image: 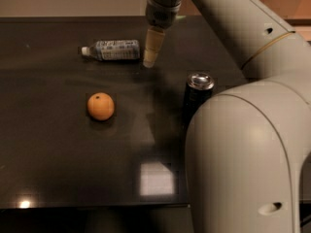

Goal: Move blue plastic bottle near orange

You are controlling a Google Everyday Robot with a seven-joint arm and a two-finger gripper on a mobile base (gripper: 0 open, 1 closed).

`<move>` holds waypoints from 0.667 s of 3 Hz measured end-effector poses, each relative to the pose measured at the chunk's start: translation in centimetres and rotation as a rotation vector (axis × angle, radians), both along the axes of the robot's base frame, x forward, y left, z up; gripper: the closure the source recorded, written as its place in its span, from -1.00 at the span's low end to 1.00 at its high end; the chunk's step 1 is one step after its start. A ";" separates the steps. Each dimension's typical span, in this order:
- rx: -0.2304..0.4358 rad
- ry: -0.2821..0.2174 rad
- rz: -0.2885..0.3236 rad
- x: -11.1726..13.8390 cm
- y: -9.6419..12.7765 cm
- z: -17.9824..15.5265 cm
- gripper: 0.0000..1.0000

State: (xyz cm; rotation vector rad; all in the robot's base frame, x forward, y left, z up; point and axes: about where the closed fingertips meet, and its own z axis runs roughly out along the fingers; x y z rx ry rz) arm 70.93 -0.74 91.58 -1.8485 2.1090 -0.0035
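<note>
Your dark table (53, 149) carries three things. The small clear plastic bottle with the white cap and pale blue-and-white label (114, 50) lies on its side at the back, cap pointing left. The small round orange fruit (100, 106) sits nearer you, well apart from the bottle, with open table between them. A dark cylindrical can with a silver top (198, 93) stands upright to the right, partly hidden behind the big pale robot arm (243, 149). Your gripper (150, 60) hangs pointing down just beside the bottle's right end. Its tan fingers (152, 45) are wide open, and they hold nothing
</note>
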 end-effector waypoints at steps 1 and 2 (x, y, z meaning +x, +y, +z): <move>0.064 -0.013 -0.014 1.8 1.2 -0.6 -1.00; 0.168 -0.038 -0.025 2.8 2.5 -0.6 -1.00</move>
